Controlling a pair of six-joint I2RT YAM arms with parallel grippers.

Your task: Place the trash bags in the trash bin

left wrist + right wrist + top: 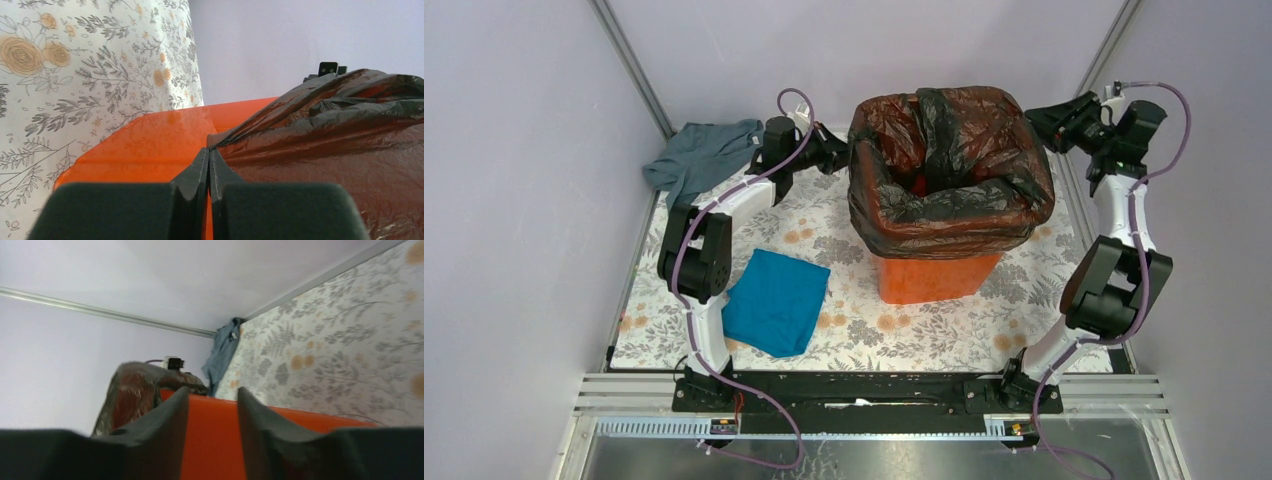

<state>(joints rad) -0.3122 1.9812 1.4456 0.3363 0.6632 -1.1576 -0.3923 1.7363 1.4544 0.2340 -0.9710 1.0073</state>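
Trash bag, location? (reviewer's query)

Me: Black film, mouth open, draped over the rim of the orange trash bin and hanging partway down its walls. The lower walls show bare. The bin stands mid-worktop.

Reviewer: Handling?

Me: Judged very light, limp, crinkly and a little slick. It has no stiffness to push against, so it will follow a pull and may slide off the smooth rim if let go. It could tear if dragged over a corner. Best hold is the gathered hem at the rim, pinched flat, one hold per side.

Reviewer: Claws?

Me: My left claw is clenched at the bin's left rim, with the bag's edge starting right at the tips. I read that as a pinch on the film, though how much is caught is hidden. My right claw is spread with nothing between the fingers. The orange wall is just beyond it, near the bin's right rear corner.

Reviewer: Else nearby?

Me: Folded blue cloth by the left arm and grey cloth at the far left corner, both apart from the bin.
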